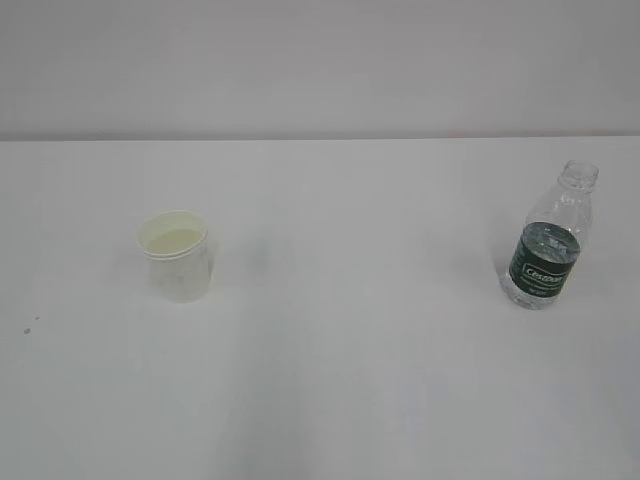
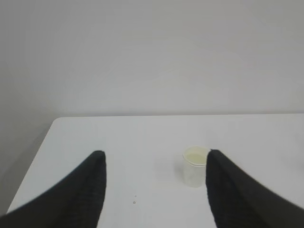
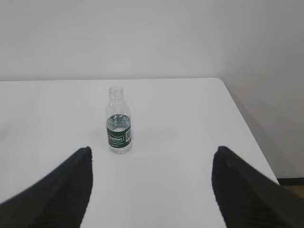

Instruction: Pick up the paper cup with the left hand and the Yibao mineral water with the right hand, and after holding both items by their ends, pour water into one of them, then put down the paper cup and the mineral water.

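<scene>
The white paper cup [image 1: 177,255] stands upright on the left of the white table; it also shows in the left wrist view [image 2: 194,166], far ahead and close to the right finger's tip. The capless Yibao mineral water bottle [image 1: 548,240] with its dark green label stands upright on the right; in the right wrist view [image 3: 118,121] it stands ahead, left of centre. My left gripper [image 2: 154,159] is open and empty. My right gripper [image 3: 152,156] is open and empty. Neither arm shows in the exterior view.
The white table [image 1: 340,380] ends at a far edge against a pale wall. Its left edge [image 2: 35,156] shows in the left wrist view and its right edge [image 3: 247,128] in the right wrist view. Small dark specks [image 1: 30,325] lie at the left.
</scene>
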Motion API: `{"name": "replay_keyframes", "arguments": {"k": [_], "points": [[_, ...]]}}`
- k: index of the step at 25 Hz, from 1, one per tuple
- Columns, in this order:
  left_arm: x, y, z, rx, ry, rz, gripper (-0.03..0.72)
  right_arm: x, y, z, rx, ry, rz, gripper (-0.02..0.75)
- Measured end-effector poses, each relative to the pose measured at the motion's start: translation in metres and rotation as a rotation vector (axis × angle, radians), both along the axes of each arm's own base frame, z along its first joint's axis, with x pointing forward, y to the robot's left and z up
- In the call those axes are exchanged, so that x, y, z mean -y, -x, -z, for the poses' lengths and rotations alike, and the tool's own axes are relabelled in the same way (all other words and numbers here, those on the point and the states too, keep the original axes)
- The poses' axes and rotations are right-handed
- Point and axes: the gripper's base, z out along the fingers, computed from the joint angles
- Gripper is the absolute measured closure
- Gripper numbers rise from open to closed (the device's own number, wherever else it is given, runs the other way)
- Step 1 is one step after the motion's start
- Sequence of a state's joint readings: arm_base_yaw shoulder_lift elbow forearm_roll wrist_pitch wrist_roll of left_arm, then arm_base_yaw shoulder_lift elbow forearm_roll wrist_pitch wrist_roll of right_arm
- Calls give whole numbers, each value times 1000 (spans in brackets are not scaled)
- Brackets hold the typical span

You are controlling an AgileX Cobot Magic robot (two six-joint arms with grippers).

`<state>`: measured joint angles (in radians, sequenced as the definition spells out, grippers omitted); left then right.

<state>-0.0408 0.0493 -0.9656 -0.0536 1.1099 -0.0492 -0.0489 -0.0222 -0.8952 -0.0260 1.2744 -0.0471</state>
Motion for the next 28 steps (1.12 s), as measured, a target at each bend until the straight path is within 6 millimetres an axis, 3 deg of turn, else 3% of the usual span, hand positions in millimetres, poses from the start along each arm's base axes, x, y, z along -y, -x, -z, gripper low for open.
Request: {"name": "replay_keyframes", "arguments": {"k": [13,28], "points": [[4,-23,38,-126,20,34,222,3,-6,6,-33,19,28,148],[4,-27,37,-88,20,25,246,6,-32,34,-134,25,35,148]]}}
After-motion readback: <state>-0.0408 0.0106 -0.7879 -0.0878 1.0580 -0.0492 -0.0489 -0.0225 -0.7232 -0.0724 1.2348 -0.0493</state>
